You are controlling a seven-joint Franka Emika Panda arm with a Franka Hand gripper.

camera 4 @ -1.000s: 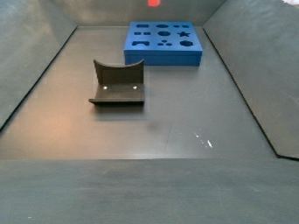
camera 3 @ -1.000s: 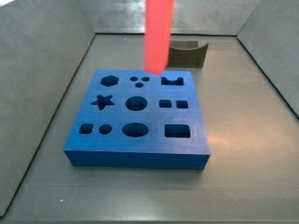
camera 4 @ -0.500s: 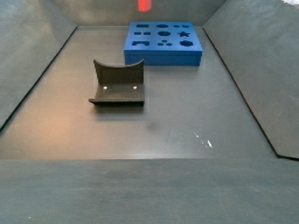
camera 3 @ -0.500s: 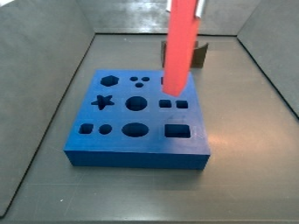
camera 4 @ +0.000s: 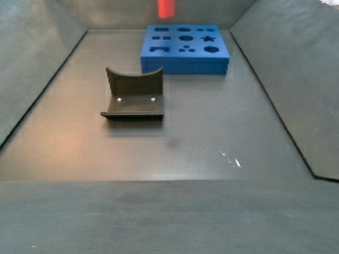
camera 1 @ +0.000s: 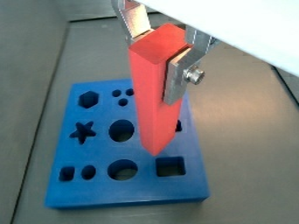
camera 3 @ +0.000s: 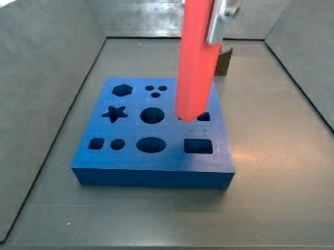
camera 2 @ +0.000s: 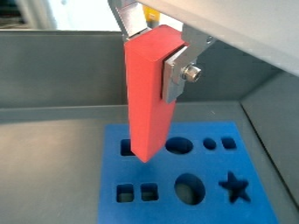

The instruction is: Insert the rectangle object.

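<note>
**Red bar held upright above the blue block**

The gripper (camera 1: 162, 54) clamps the top of one long, smooth red-orange rectangular bar (camera 1: 156, 96), its flat silver finger plates (camera 1: 181, 77) pressed against the bar's opposite sides in both wrist views (camera 2: 176, 70). The bar hangs vertical, lower end down. In a side view (camera 3: 196, 61) that end sits over the right-hand part of the block, near the pair of small square holes; whether it touches the top face cannot be told. The opposite side view catches only a red sliver (camera 4: 166, 8) at the picture's upper rim, above the block.

Below stands one blue rectangular block with shaped holes (camera 3: 154, 137). Its top shows twelve or so openings: a star, a hexagon, several round ones, small squares and a larger rectangular slot (camera 3: 197, 146) at its near right corner.

One dark grey curved holder (camera 4: 134, 94) rests well apart from the block (camera 4: 187, 49), toward the middle of the grey bench floor (camera 4: 172, 149). Grey walls enclose the bench on its sides.
</note>
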